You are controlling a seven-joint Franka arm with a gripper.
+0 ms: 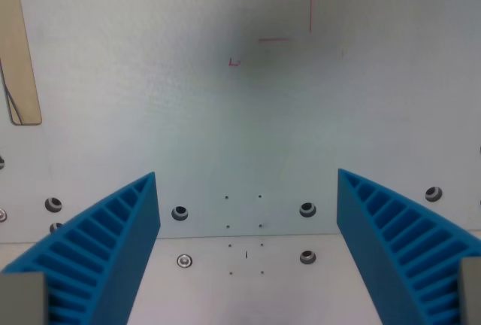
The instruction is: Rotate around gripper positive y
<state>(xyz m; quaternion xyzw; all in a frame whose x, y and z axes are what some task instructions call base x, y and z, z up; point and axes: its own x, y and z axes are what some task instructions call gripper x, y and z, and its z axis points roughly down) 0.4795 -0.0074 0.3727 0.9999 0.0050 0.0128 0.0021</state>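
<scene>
Gripper agape over bolted plate

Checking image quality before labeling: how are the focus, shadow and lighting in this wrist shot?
Wrist view: the gripper fingers look fairly sharp; a soft dark shadow falls on the pale plate near faint red marks; lighting is even, with no strong glare; the bolts look slightly soft.
</scene>
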